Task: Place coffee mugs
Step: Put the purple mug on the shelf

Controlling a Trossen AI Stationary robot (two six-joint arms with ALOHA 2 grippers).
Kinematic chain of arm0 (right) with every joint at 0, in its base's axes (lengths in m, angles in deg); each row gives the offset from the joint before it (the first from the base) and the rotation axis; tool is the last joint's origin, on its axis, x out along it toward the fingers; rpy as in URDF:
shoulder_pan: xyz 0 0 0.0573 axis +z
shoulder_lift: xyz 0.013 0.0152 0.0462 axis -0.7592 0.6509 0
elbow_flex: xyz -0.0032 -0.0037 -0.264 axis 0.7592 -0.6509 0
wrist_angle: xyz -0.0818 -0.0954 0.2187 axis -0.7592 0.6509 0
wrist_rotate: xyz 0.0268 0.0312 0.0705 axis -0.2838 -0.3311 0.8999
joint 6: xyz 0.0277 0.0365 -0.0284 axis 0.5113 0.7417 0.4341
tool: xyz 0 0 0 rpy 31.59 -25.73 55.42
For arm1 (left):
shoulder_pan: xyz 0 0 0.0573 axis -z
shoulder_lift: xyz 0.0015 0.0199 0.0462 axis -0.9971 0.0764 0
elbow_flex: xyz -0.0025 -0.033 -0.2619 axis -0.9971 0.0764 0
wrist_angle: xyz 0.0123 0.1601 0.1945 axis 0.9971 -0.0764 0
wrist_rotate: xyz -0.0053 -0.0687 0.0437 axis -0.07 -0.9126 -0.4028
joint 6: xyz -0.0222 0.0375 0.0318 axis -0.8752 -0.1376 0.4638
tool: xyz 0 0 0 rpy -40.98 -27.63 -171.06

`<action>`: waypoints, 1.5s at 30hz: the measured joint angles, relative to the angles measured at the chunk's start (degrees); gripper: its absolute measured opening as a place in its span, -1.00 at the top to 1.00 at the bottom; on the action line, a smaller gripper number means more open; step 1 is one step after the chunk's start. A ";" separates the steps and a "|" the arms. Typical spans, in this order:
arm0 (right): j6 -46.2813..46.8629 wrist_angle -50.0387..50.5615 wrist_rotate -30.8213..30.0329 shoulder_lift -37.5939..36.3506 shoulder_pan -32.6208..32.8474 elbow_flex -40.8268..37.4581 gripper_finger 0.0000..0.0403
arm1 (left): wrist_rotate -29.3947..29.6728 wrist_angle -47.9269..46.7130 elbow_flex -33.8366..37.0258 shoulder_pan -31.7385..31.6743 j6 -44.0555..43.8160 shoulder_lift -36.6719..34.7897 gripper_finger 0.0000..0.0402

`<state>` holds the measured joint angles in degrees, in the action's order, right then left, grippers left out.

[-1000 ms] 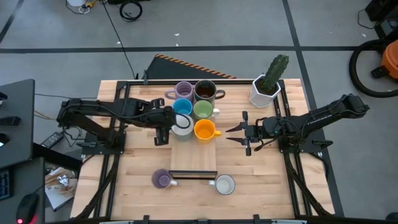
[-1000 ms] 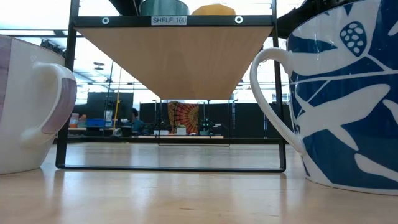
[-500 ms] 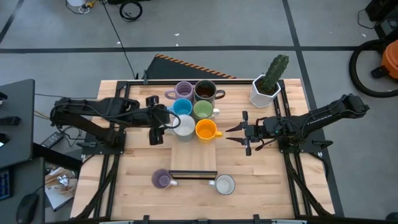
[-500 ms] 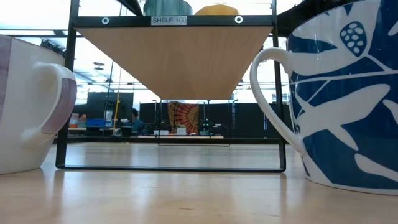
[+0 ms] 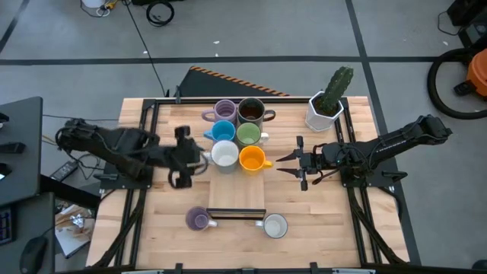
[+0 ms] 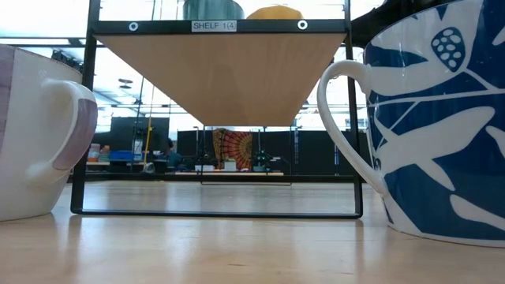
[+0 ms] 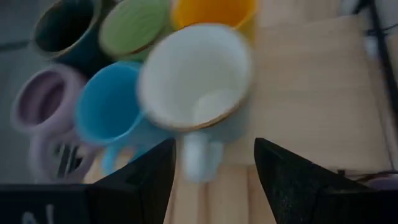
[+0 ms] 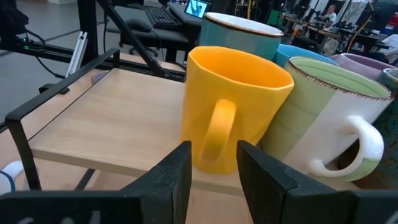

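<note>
Six glazed ceramic mugs cluster on the raised wooden shelf (image 5: 237, 190), labelled "SHELF 1(4)" (image 6: 215, 26): purple (image 5: 225, 110), dark brown (image 5: 250, 112), blue (image 5: 222, 131), green (image 5: 248, 135), white (image 5: 224, 154), orange (image 5: 250, 158). The left hand (image 5: 185, 157) is moving, spread and empty, just left of the white mug. The right hand (image 5: 290, 165), also spread, waits right of the orange one. Another purple mug (image 5: 198, 220) and a white mug (image 5: 275, 226) stand on the counter (image 5: 319, 221) nearer.

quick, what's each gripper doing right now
left gripper: open, empty, beside the white mug
right gripper: open, empty, facing the orange mug
</note>
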<state>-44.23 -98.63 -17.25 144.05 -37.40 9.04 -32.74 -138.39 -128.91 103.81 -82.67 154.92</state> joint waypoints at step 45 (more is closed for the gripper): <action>-4.00 1.48 2.68 0.00 -2.34 0.00 0.34 | -4.16 13.08 19.42 28.93 -72.46 0.91 -0.06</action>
<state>-48.23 -97.15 -14.57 144.05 -39.74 9.04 -36.90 -125.31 -109.50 132.74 -155.13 155.83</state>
